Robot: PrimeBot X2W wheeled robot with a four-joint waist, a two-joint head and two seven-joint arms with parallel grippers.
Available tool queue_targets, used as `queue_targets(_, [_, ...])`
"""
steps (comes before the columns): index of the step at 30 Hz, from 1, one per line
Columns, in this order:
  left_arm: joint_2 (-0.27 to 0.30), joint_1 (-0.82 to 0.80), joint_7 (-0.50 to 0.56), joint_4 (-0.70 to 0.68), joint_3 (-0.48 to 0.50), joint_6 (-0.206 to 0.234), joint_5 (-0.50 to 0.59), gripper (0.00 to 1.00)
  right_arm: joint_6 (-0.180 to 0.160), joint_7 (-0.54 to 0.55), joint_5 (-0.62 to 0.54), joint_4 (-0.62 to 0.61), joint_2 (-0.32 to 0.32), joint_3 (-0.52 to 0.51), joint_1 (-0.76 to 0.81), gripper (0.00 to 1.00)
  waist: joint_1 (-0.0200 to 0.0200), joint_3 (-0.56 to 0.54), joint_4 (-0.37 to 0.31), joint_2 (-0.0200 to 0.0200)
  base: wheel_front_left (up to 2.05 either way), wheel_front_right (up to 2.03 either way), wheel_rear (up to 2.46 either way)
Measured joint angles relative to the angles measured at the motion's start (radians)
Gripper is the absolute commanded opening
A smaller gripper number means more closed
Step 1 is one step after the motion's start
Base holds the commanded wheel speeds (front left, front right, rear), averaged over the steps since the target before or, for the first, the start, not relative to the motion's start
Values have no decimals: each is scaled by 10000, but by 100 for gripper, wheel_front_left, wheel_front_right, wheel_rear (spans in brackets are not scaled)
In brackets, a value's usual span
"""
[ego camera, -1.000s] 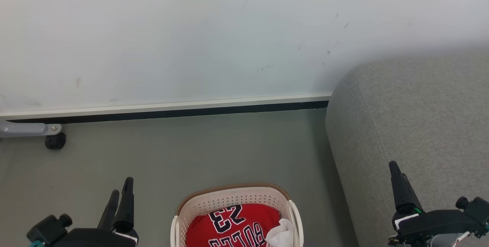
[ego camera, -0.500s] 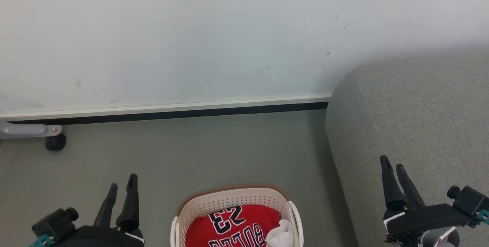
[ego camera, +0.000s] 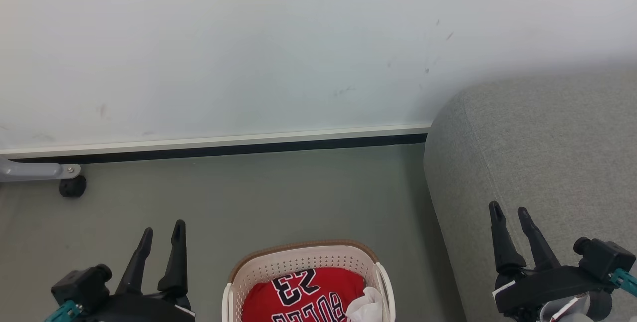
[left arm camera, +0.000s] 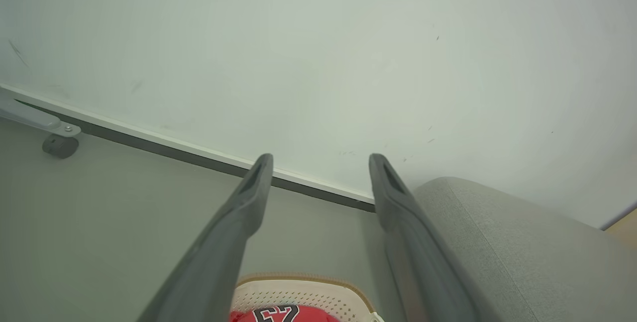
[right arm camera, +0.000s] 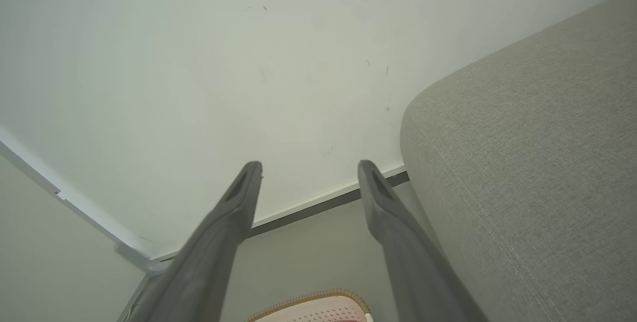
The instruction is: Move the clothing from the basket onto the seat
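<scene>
The cream-white basket [ego camera: 298,260] with its brown rim stands on the floor at the bottom centre, and its rim also peeks into the left wrist view [left arm camera: 298,284] and the right wrist view [right arm camera: 318,304]. Inside lies the red clothing [ego camera: 303,292], lettered "BULLS 23", with a bit of white lining at its right; a sliver of it [left arm camera: 278,314] is in the left wrist view. The grey seat [ego camera: 537,153] fills the right side. My left gripper [ego camera: 162,232] hovers open left of the basket. My right gripper [ego camera: 509,210] is open over the seat's front edge. Both are empty.
A pale wall [ego camera: 249,48] with a white and dark baseboard [ego camera: 224,145] runs behind the grey floor [ego camera: 249,197]. A grey metal leg with a black caster [ego camera: 72,186] stands at the far left by the wall.
Both grippers have stayed open. The left gripper shifted slightly right, the right one slightly left.
</scene>
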Motion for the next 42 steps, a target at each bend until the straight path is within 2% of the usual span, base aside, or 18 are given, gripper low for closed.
queue_targets(26, [236,-25,-876,-376,-424,0,3108,100,-382,-872,-2844,-221,-370,504,-145,100,0,31,-65,0,0,0,0])
queue_targets(42, [98,5,-876,-360,-205,-90,3185,100,-382,-874,-3053,-184,-303,366,-142,100,0,40,-136,0,0,0,0])
